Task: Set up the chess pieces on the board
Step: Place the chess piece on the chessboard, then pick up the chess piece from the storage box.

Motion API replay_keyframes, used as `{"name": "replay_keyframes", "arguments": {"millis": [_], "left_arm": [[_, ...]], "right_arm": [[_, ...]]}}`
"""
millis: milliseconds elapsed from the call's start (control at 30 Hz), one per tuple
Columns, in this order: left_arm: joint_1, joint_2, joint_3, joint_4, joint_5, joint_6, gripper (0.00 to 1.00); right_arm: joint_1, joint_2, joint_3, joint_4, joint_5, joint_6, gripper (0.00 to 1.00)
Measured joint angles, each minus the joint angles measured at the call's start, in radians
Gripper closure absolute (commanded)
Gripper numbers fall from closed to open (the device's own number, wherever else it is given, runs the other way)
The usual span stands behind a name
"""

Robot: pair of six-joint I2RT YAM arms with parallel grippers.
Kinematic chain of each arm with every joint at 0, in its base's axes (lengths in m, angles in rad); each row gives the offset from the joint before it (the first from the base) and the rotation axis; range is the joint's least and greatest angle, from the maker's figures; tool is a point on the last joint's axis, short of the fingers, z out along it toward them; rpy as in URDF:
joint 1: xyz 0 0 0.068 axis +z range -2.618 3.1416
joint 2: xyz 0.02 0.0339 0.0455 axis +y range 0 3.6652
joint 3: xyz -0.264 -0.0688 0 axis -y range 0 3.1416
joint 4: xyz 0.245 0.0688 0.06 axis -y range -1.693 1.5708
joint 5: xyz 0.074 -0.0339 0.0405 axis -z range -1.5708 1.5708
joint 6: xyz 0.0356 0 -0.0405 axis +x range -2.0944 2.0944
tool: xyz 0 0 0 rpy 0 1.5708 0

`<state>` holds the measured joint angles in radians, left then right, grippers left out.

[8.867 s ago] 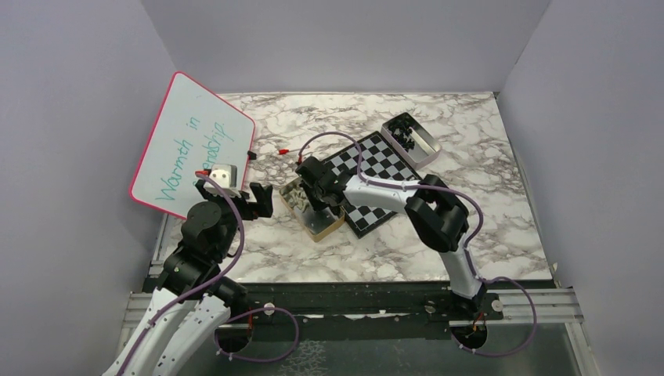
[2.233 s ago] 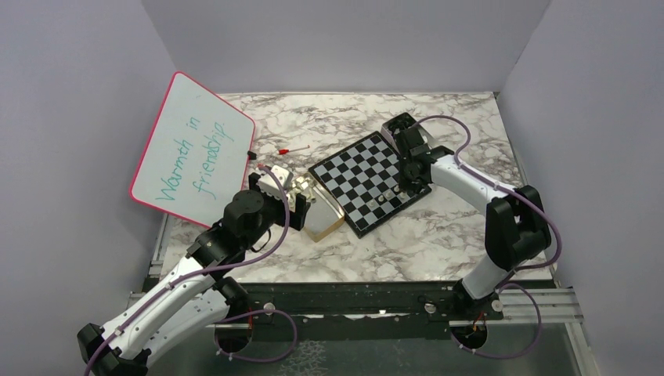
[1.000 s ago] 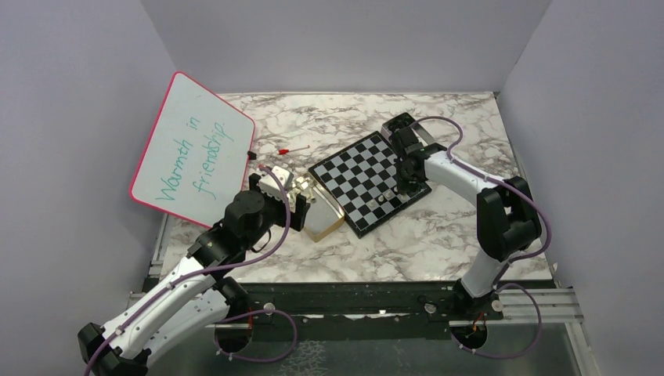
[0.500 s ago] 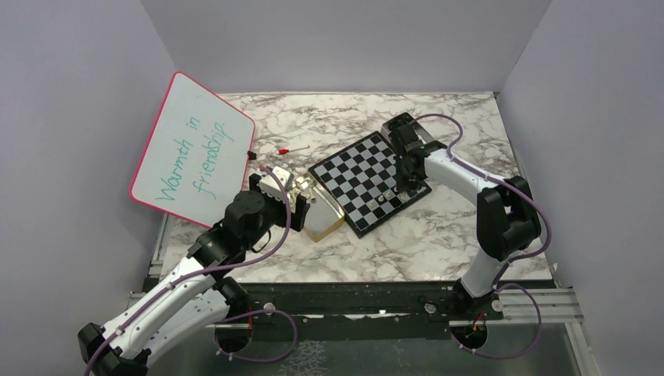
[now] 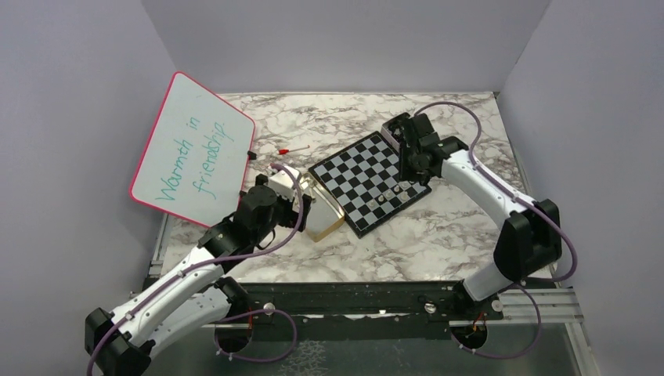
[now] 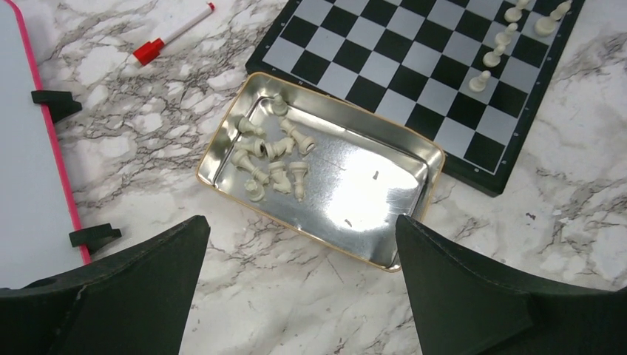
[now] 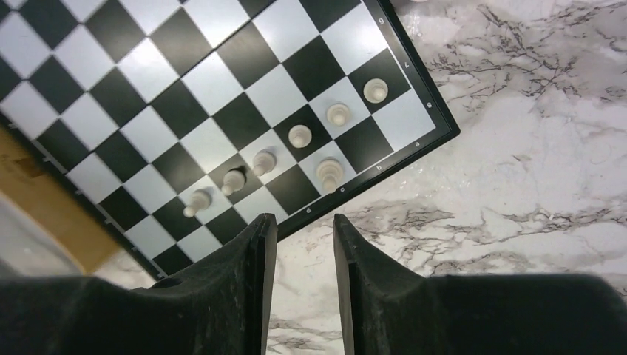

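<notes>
The chequered board [image 5: 362, 178] lies mid-table; it also shows in the left wrist view [image 6: 384, 44] and the right wrist view [image 7: 185, 81]. Several pale chess pieces [image 7: 299, 136] stand in a diagonal line along its near right edge, with one more [image 7: 330, 173] on the rim row. More pale pieces [image 6: 270, 155] lie in an open metal tin [image 6: 370, 200] left of the board. My left gripper [image 6: 299, 229] is wide open and empty, above the tin's near edge. My right gripper [image 7: 303, 220] is empty, its jaws a narrow gap apart, raised above the board's near right rim.
A pink-framed whiteboard [image 5: 192, 149] leans at the left. A red-capped marker [image 5: 291, 149] lies behind the tin. A second tin [image 5: 387, 127] at the back right is mostly hidden by my right arm. Walls enclose the table.
My right gripper went from the tin to the board's right side, and has now lifted off it as the elbow swung right. My left gripper has moved over the tin.
</notes>
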<state>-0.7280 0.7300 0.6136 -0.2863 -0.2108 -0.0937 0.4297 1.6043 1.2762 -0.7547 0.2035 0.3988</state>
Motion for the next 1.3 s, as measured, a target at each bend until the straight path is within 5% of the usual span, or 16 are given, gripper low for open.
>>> {"name": "replay_keyframes", "arguments": {"millis": [133, 333, 567, 867, 1300], "left_arm": [[0.000, 0.100, 0.043, -0.031, -0.032, -0.003, 0.14], [0.055, 0.302, 0.166, -0.057, -0.031, -0.023, 0.47], [0.138, 0.500, 0.269, -0.050, -0.010, -0.205, 0.62], [0.139, 0.649, 0.285, 0.023, 0.002, -0.399, 0.67], [0.139, 0.824, 0.289, 0.098, 0.004, -0.446, 0.68]], "right_arm": [[0.000, -0.109, 0.000, 0.005, -0.050, -0.018, 0.64], [-0.001, -0.293, -0.053, 0.055, -0.143, -0.026, 0.64], [-0.004, -0.387, -0.098, 0.081, -0.215, -0.026, 0.64], [-0.005, -0.489, -0.167, 0.080, -0.246, -0.024, 0.64], [-0.005, -0.550, -0.215, 0.080, -0.280, 0.004, 0.64]]}}
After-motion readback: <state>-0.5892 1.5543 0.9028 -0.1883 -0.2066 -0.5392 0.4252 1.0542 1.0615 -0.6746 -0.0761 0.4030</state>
